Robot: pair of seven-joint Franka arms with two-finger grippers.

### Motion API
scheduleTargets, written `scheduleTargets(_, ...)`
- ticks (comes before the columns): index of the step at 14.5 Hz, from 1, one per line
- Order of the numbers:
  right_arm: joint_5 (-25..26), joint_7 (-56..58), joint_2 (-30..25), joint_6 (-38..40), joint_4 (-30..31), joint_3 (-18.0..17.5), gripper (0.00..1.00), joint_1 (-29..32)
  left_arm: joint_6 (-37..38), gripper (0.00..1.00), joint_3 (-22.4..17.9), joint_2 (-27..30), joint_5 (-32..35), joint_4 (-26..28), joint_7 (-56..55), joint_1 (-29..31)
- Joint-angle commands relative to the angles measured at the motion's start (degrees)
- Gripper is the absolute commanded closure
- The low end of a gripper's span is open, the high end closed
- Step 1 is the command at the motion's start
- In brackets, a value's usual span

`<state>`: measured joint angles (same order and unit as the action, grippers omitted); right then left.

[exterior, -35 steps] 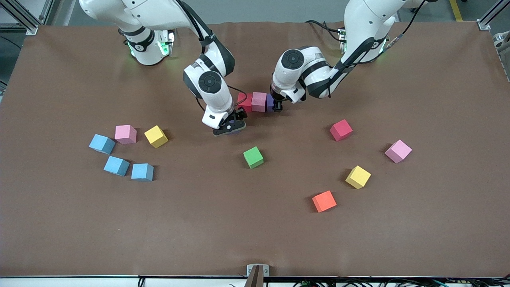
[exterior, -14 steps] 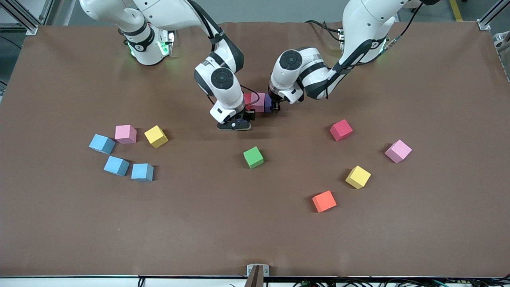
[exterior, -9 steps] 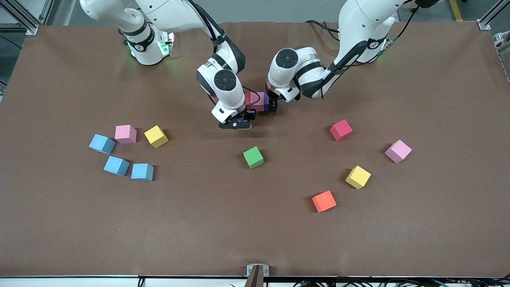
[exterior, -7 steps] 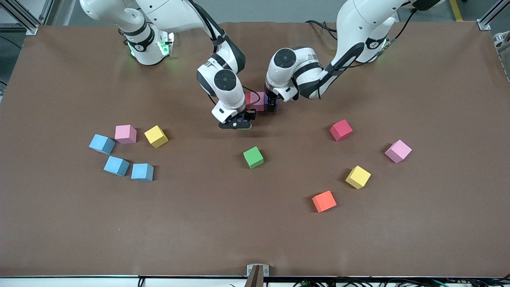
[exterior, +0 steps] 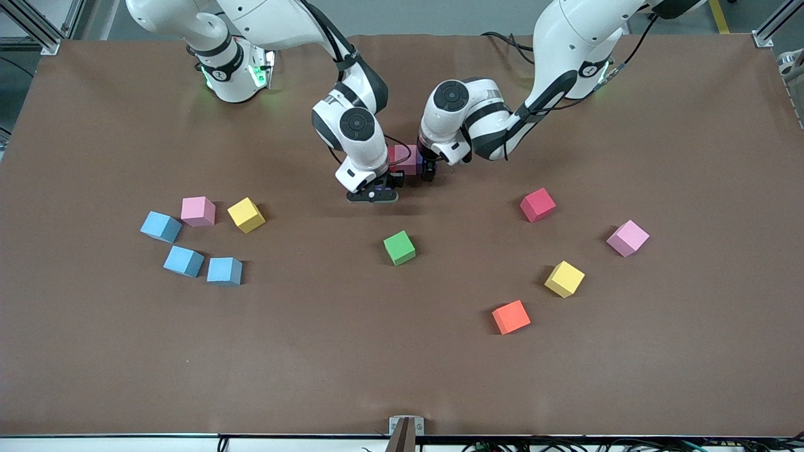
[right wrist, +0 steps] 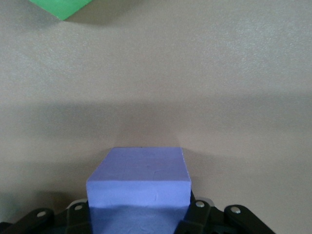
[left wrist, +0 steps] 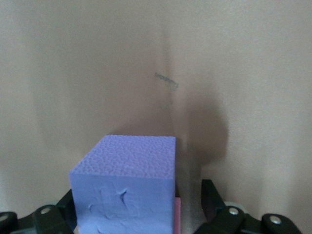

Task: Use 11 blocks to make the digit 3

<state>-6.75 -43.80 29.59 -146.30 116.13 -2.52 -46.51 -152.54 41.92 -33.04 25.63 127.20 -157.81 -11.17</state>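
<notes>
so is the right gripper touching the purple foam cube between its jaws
Touching: in the right wrist view the right gripper clamps the purple foam cube on both sides.

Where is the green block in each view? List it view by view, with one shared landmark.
Front view: the green block sits alone near the table's middle, farther from the camera than the orange block.
Left wrist view: not in it.
Right wrist view: one corner shows at the picture's edge, apart from the purple block.
Shared landmark: the brown table.
</notes>
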Motion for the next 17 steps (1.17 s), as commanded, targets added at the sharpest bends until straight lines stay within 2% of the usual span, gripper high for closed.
scheduleTargets(1, -0.7, -1.0, 0.6, 0.1, 0.6, 0.3, 0.65, -1.3, 2.0, 0.0, 0.2, 1.6, 2.9, -0.5, -8.1, -0.2)
scheduleTargets(4, -0.7, -0.9, 0.6, 0.3, 0.6, 0.3, 0.63, -1.3, 3.7, 0.0, 0.3, 2.1, 2.9, -0.8, -8.1, -0.1)
scheduleTargets(5, -0.7, -0.9, 0.6, 0.3, 0.6, 0.3, 0.58, -1.3, 3.9, 0.0, 0.3, 2.4, 2.9, -0.7, -8.2, -0.1)
scheduleTargets(6, -0.7, -0.9, 0.6, 0.3, 0.5, 0.3, 0.45, -1.2, 4.0, 0.0, 0.3, 2.5, 2.9, -0.7, -8.3, -0.1)
scheduleTargets(7, -0.7, -1.0, 0.6, 0.3, 0.4, 0.4, 0.17, -1.1, 4.1, 0.0, 0.3, 2.6, 2.9, -0.7, -8.4, -0.1)
scheduleTargets(8, -0.7, -0.9, 0.6, 0.3, 0.2, 0.4, 0.0, -0.9, 4.1, 0.0, 0.4, 2.6, 2.9, -0.7, -8.4, -0.2)
scheduleTargets(11, -0.7, -0.8, 0.3, 0.8, -1.2, 0.4, 0.0, -0.3, 4.1, 0.0, 0.4, 3.0, 2.9, -0.6, -8.5, -0.2)
scheduleTargets(17, -0.7, -0.8, -2.6, 8.1, -4.4, 0.4, 0.0, 1.9, 5.1, 0.0, 1.4, 3.8, 2.9, -0.4, -8.7, -0.3)
